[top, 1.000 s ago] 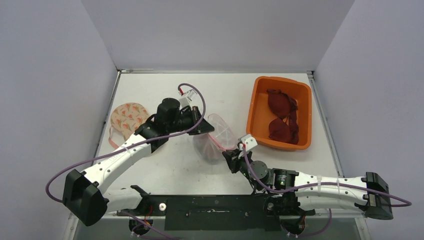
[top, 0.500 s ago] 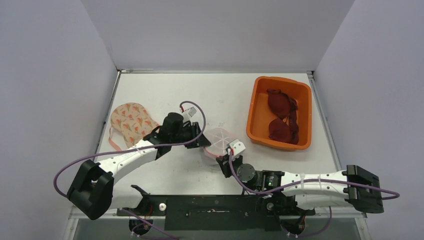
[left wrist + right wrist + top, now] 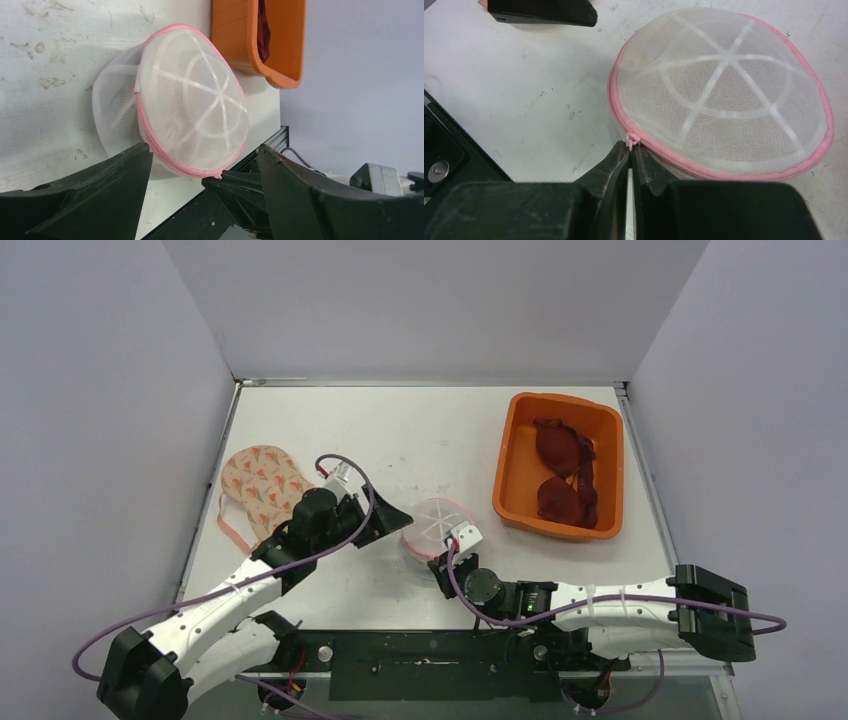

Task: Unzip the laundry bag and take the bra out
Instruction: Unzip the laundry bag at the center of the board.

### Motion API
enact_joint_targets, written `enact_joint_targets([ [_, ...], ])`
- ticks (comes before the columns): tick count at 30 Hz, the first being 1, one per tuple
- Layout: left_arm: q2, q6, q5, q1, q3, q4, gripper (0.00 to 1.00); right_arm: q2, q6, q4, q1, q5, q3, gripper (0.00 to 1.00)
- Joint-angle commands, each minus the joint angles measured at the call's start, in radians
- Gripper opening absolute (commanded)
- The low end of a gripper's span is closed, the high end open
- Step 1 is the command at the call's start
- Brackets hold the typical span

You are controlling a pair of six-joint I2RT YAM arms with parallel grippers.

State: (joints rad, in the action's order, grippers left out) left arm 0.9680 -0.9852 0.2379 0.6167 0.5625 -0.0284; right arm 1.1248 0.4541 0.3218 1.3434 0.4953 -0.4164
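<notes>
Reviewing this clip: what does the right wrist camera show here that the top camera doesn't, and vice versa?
Only the right wrist view: the right gripper shut on the pink zipper pull, with the zipper running along the bag's rim. Only the top view: the orange bin holding dark red bras, a patterned bra lying at the left of the table, and both arms whole. Both: the white mesh laundry bag, domed and pink-edged, lying on the table.

the white table (image 3: 450, 430) carries a mesh laundry bag (image 3: 435, 525), an orange bin (image 3: 508, 472) and a patterned bra (image 3: 262, 478).
</notes>
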Motion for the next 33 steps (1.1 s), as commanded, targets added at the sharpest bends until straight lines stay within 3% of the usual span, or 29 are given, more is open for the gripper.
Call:
enact_joint_targets([
  [1, -0.101, -0.197, -0.124, 0.027, -0.067, -0.047, 0.76, 0.012, 0.015, 0.065, 0.006, -0.012, -0.03, 0.05],
  [8, -0.113, -0.443, -0.222, 0.177, -0.152, 0.096, 0.72, 0.01, -0.017, 0.051, 0.0, -0.063, -0.051, 0.05],
  [16, 0.012, -0.533, -0.231, 0.216, -0.147, 0.217, 0.66, 0.007, 0.002, 0.023, -0.018, -0.153, -0.06, 0.05],
  [26, 0.067, -0.545, -0.28, 0.22, -0.147, 0.227, 0.46, -0.025, 0.089, 0.048, -0.048, -0.251, -0.015, 0.05],
  [33, 0.079, -0.53, -0.291, 0.219, -0.153, 0.242, 0.21, -0.087, 0.15, 0.055, -0.104, -0.316, 0.012, 0.05],
])
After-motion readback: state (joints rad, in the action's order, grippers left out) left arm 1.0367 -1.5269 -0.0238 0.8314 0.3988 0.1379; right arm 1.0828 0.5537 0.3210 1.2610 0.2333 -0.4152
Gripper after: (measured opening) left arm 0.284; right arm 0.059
